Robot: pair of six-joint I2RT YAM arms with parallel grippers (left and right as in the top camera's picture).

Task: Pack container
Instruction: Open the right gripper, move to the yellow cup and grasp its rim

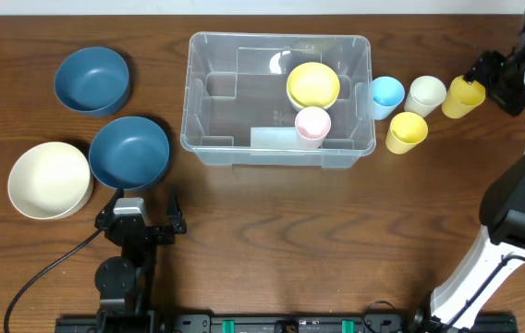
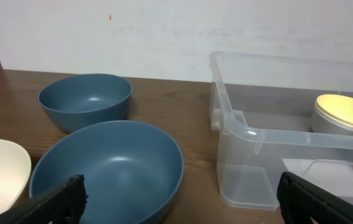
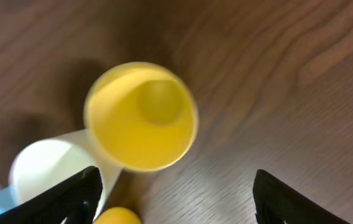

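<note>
The clear plastic container (image 1: 198,92) stands at the table's middle back. It holds a yellow bowl (image 1: 313,85) and a pink cup (image 1: 312,125). My right gripper (image 1: 486,78) is open and empty, just right of a tilted yellow cup (image 1: 463,96). In the right wrist view the yellow cup (image 3: 142,117) lies ahead of the open fingers (image 3: 176,205), not between them. My left gripper (image 1: 140,207) is open and empty at the near rim of a blue bowl (image 1: 129,151). The left wrist view shows that bowl (image 2: 108,171) and the container (image 2: 251,134) beyond the fingers (image 2: 179,205).
Right of the container stand a blue cup (image 1: 386,94), a cream cup (image 1: 425,94) and a second yellow cup (image 1: 407,131). On the left are another blue bowl (image 1: 91,80) and a cream bowl (image 1: 50,178).
</note>
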